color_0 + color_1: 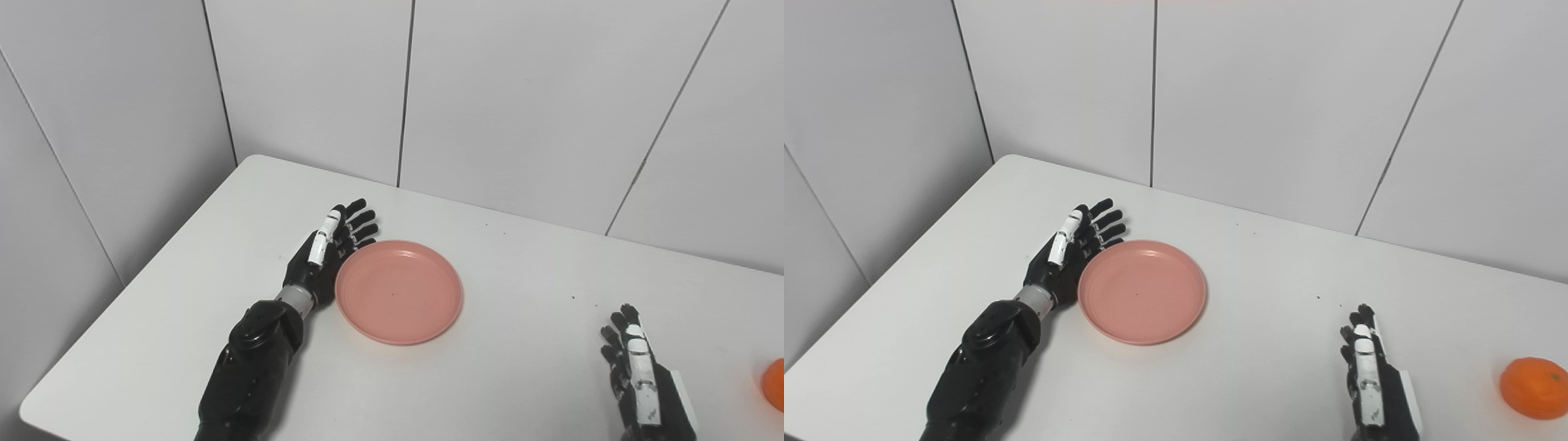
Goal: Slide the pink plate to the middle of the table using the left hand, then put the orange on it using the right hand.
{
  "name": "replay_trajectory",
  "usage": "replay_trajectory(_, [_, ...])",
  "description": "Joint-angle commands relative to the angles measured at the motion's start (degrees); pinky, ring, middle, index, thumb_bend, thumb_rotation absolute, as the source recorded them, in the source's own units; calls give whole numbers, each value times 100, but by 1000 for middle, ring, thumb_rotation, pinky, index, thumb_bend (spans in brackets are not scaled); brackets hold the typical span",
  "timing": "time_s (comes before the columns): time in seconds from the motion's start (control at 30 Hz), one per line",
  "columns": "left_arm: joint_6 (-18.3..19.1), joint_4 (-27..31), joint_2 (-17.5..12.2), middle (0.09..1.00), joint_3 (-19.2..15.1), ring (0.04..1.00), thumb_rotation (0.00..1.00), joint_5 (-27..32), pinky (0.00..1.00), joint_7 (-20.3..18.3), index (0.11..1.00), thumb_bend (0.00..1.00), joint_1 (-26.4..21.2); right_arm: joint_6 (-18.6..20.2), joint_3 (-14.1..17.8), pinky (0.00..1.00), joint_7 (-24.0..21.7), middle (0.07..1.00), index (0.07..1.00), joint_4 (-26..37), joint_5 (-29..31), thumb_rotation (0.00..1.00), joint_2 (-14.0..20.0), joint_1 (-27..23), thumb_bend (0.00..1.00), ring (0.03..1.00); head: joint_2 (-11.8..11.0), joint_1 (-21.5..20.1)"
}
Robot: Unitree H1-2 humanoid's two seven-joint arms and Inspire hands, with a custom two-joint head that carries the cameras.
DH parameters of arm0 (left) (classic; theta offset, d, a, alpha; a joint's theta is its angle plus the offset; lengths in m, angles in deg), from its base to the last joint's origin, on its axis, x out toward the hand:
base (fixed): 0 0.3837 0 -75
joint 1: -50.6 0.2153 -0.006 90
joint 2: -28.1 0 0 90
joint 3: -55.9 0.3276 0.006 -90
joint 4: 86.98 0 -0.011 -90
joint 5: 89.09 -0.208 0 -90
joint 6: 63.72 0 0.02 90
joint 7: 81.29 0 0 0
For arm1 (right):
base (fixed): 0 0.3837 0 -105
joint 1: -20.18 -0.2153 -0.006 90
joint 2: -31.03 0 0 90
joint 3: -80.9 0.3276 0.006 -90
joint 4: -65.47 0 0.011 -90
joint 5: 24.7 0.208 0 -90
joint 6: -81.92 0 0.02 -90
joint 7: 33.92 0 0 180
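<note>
The pink plate (398, 291) lies empty on the white table (520, 257), left of the middle. My left hand (327, 248) is open with fingers straight, its palm side against the plate's left rim. The orange (1534, 388) sits on the table at the far right, near the front; in the left eye view only its edge (775, 384) shows. My right hand (1366, 367) is open and empty, fingers pointing away, at the front right, a little left of the orange and apart from it.
White wall panels (490, 92) stand close behind the table. The table's rounded far-left corner (254, 160) and its left edge (122, 294) are in view. Nothing else lies on the table.
</note>
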Motion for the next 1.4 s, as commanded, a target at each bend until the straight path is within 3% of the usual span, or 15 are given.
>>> replay_trajectory(0.0, [359,-100,124,902,149,894,1000,-128,896,70,892,342,155,-251,-23,1000,-32,988,996,150,-9,1000,-25,-110,257,973,24,-38])
replay_trajectory(0.17, [513,106,255,897,250,893,1000,-210,892,208,883,348,191,-269,-59,997,7,983,990,159,-79,1000,-65,-105,262,968,56,-127])
replay_trajectory(0.67, [465,555,808,912,605,906,1000,-307,910,200,904,371,413,-186,-105,997,77,982,989,188,-207,1000,-227,-100,281,966,170,-363])
replay_trajectory(0.9, [539,809,1049,917,744,914,1000,-470,914,373,911,355,513,-214,-144,982,93,974,981,186,-280,1000,-248,-94,280,960,213,-458])
replay_trajectory(1.37, [151,795,1268,935,1094,931,1000,-772,928,294,914,364,796,-284,-194,977,128,974,977,112,-352,1000,-308,-110,281,958,276,-831])
